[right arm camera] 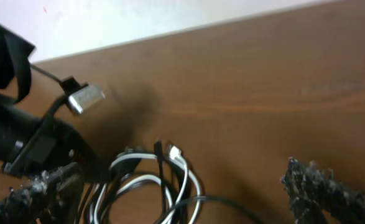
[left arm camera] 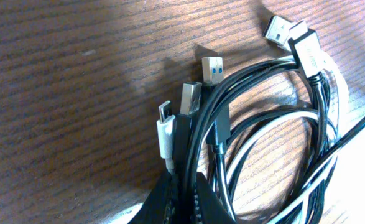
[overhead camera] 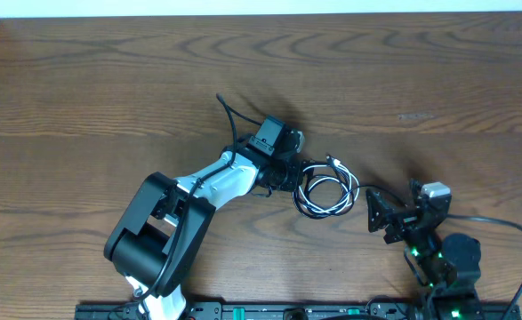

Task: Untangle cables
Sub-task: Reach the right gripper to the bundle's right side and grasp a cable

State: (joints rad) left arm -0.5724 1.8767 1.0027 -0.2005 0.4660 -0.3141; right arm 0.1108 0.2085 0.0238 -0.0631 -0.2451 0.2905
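The black and white cables (overhead camera: pixel 325 194) lie coiled together in one tangled bundle at mid-table. My left gripper (overhead camera: pixel 293 172) is at the bundle's left edge. In the left wrist view its fingers (left arm camera: pixel 183 194) are shut on strands of the black cable (left arm camera: pixel 257 81) and the white cable (left arm camera: pixel 163 134), with several plugs fanned out above them. My right gripper (overhead camera: pixel 373 213) is open just right of the bundle, holding nothing. In the right wrist view its fingers (right arm camera: pixel 176 175) are spread wide, with the white cable (right arm camera: pixel 188 180) and black cable (right arm camera: pixel 159 158) low between them.
The wooden table (overhead camera: pixel 109 80) ends at a pale strip along the far edge. A thick black robot cable (overhead camera: pixel 509 227) loops at the right arm's base. The left arm's white and black body (overhead camera: pixel 163 227) crosses the lower left. The left arm's wrist (right arm camera: pixel 20 137) fills the right wrist view's left side.
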